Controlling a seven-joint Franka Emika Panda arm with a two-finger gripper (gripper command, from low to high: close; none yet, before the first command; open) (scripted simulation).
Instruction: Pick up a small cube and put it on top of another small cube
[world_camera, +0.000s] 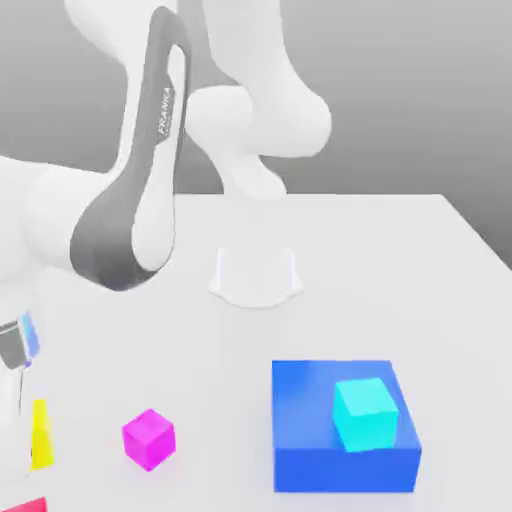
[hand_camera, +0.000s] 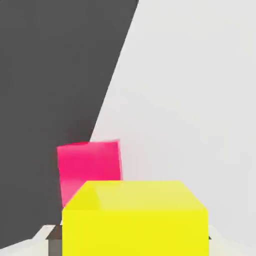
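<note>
Nearest, in the hand view: the small yellow cube (hand_camera: 135, 220) sits right under my camera, its top face and front face plain to see.
My jaws: closed tight on the yellow cube; pale fingertips (hand_camera: 47, 236) peek out at either side of it.
Where the cube is: in the exterior view it shows as a yellow sliver (world_camera: 41, 435) at the far left edge, low, close over the surface (world_camera: 300, 330), below my hand.
Just behind it: a red-pink block (hand_camera: 90, 170) stands beyond the yellow cube, near the surface's edge, where the dark floor begins; it also shows as a red corner (world_camera: 25, 504) at the exterior view's bottom left.
Middle ground: the magenta cube (world_camera: 148, 438) rests alone on the surface, to the exterior view's right of my load.
Farther right: the cyan cube (world_camera: 365, 413) sits on top of the big blue block (world_camera: 345, 430).
Farthest: my arm's white base (world_camera: 256, 275) at the back.
Step in hand, as I judge it: pick done, carry stage.
Next move calls for: lifting clear, travelling over a target cube, likely the magenta one, squaring my cube above its top face, lowering gently, then opening.
</note>
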